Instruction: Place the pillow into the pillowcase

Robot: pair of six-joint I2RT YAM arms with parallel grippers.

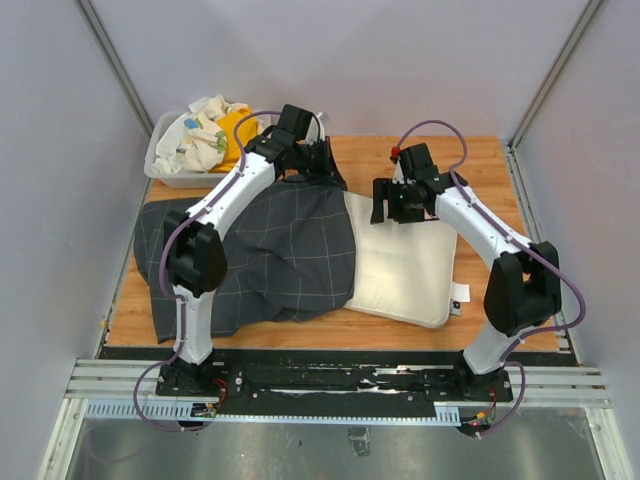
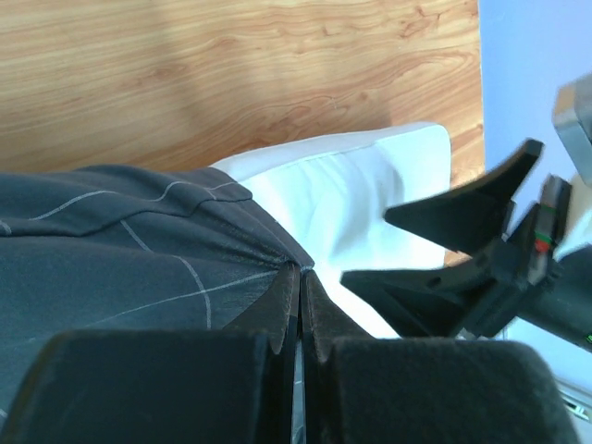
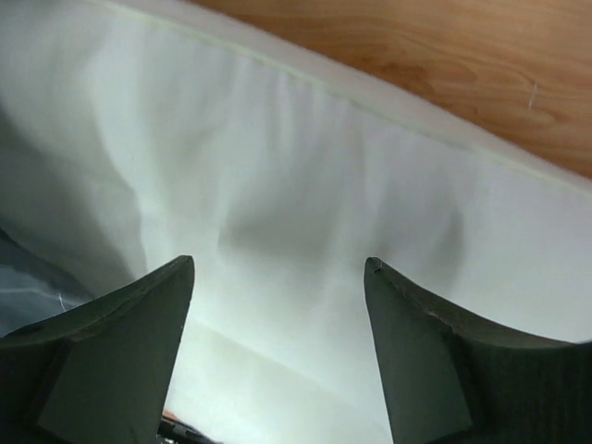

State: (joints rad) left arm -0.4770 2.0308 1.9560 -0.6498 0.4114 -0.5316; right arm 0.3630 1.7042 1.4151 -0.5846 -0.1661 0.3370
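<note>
Pale grey walls (image 1: 350,60) round a light wooden table (image 1: 450,160). Mid-table: pillow (image 1: 405,270), left edge under the pillowcase (image 1: 280,255). Left gripper (image 2: 301,277) clenched on the pillowcase rim; right gripper (image 3: 277,264) released, spread just above the pillow.

Wooden tabletop (image 1: 485,170) between plain pale-grey walls (image 1: 400,60), aluminium rail (image 1: 110,382) along near edge.

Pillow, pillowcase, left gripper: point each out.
pillow (image 1: 410,265), top view, bare middle.
pillowcase (image 1: 290,250), top view, middle of the cloth.
left gripper (image 2: 298,275), left wrist view, between shut fingertips pinching the pillowcase.
</note>
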